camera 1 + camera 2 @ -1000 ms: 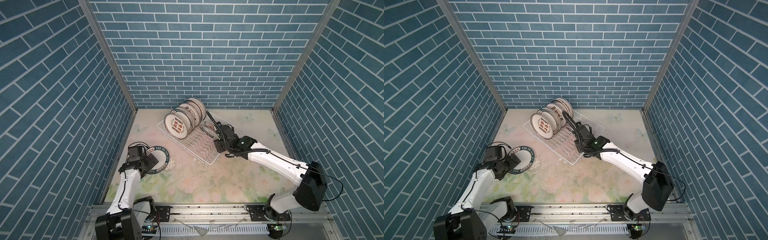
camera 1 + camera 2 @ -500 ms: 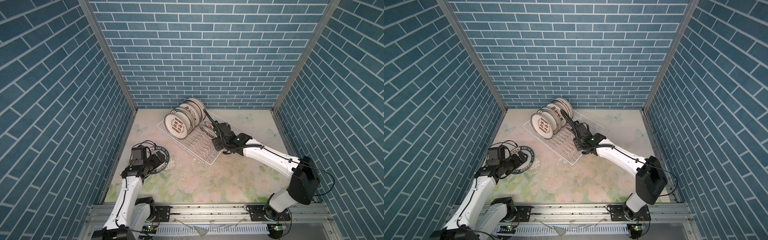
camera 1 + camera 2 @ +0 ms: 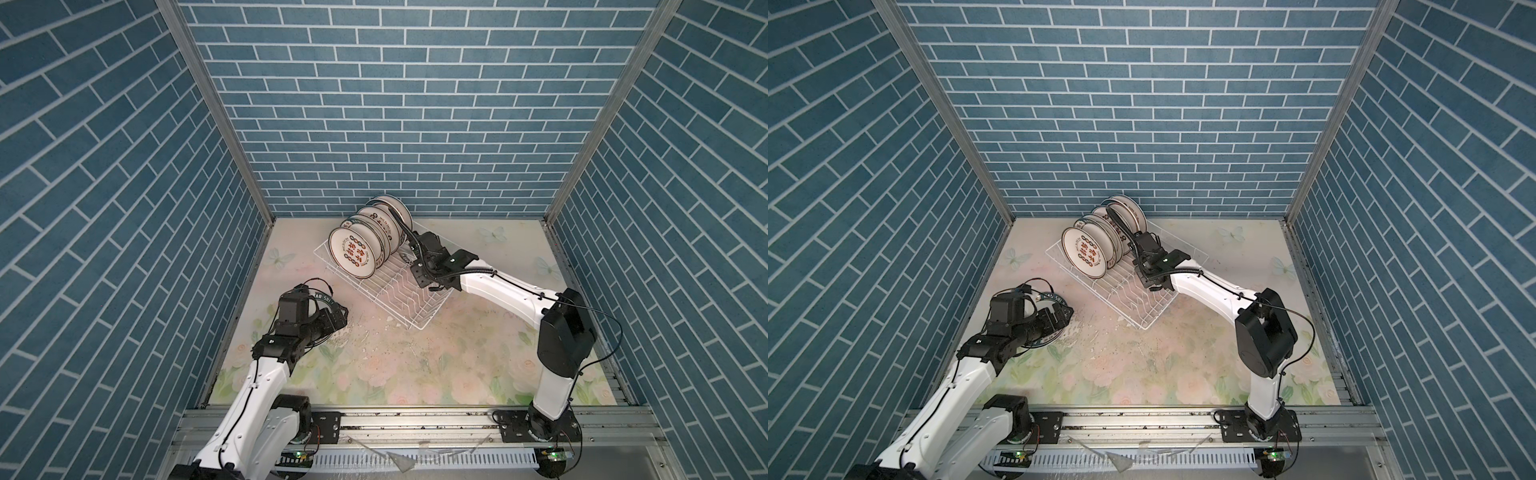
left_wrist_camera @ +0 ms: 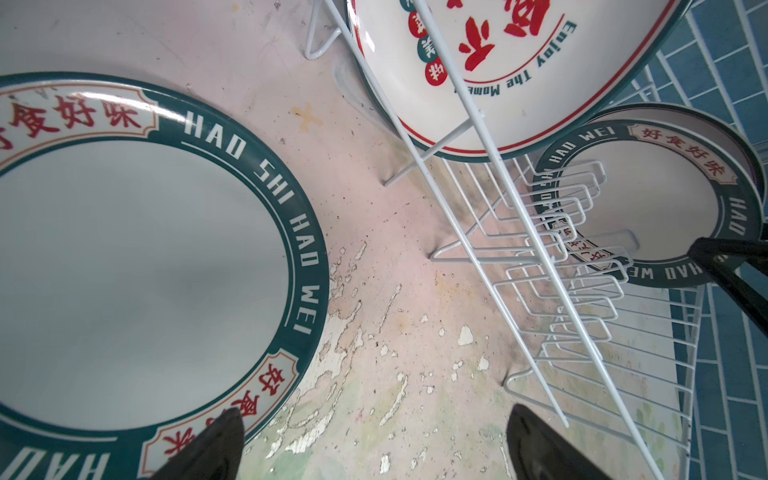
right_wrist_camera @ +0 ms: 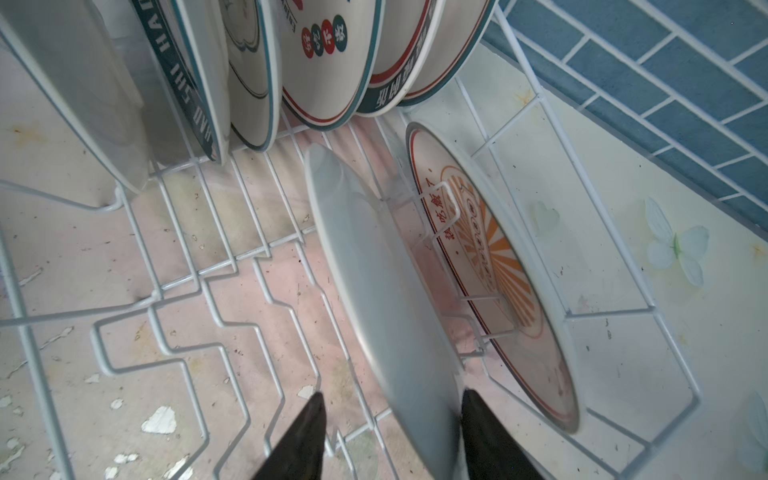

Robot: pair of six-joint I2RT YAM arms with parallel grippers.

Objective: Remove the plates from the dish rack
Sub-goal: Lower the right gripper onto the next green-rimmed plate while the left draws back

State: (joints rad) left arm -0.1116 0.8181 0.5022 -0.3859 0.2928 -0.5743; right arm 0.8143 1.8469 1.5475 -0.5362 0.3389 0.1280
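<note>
The white wire dish rack (image 3: 419,327) (image 3: 1144,326) stands at the back middle. Several plates (image 3: 353,253) (image 3: 1086,253) stand upright in its far end. My right gripper (image 5: 390,432) (image 3: 417,278) reaches into the rack, open. The rim of an upright plate with a plain white back (image 5: 374,270) is between its fingers. One finger (image 5: 486,436) touches the rim; the other (image 5: 303,440) stands off it. Behind it leans a sunburst plate (image 5: 490,266). My left gripper (image 4: 374,440) (image 3: 338,318) hangs open and empty beside a green-rimmed plate (image 4: 137,257) (image 3: 1050,297) lying flat on the table.
Blue brick walls close in the left, back and right. The floral table cover (image 3: 436,361) is flaked and scuffed between the flat plate and the rack. Zigzag divider wires (image 5: 178,324) fill the near half of the rack. A metal rail (image 3: 415,419) runs along the front.
My right gripper's jaws have narrowed around the white-backed plate's rim, and that arm has swung a little further back. My left gripper has moved forward over the flat plate, towards the rack.
</note>
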